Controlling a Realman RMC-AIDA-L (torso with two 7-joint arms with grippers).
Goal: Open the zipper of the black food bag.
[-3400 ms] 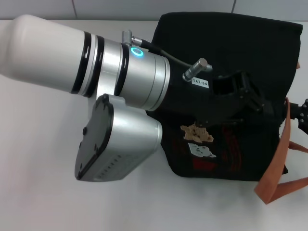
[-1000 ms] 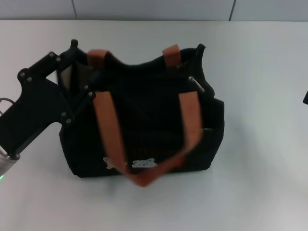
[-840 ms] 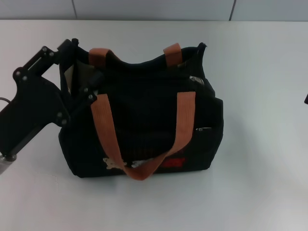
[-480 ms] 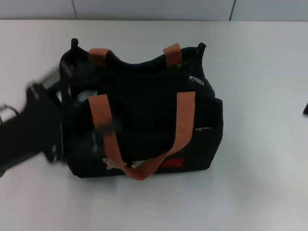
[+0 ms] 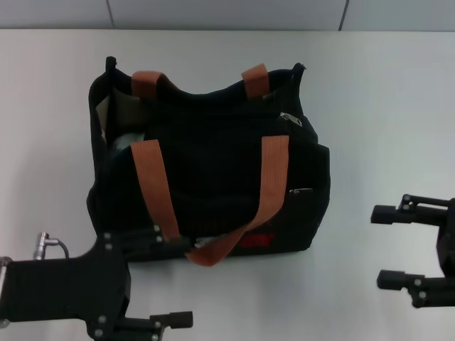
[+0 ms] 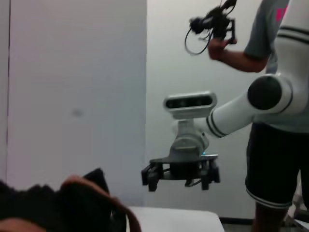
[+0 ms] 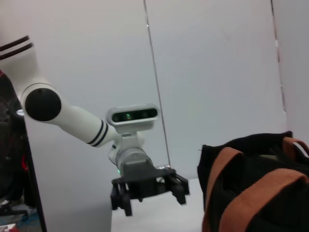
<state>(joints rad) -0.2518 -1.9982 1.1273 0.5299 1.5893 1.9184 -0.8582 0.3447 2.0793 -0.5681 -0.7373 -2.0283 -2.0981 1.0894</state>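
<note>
The black food bag (image 5: 213, 163) stands upright mid-table with its two orange-brown straps (image 5: 153, 186) draped over the front. Its mouth gapes at the left end, showing pale lining (image 5: 106, 117). The silver pull tab of the zipper (image 5: 288, 118) lies near the bag's right end. In front of the bag's lower left corner, my left gripper (image 5: 174, 282) stands open and holds nothing. My right gripper (image 5: 382, 246) is open to the right of the bag, apart from it. The bag (image 6: 58, 205) also shows in the left wrist view, and as the bag (image 7: 256, 188) in the right wrist view.
A shorter side-pocket zipper tab (image 5: 299, 190) sits on the bag's right face. White table (image 5: 370, 106) surrounds the bag. In the left wrist view a person (image 6: 280, 96) stands behind the robot, holding up a device.
My left gripper has pulled away from the bag's left end to the near left of the table. The right gripper has come into view at the right. The bag now stands upright.
</note>
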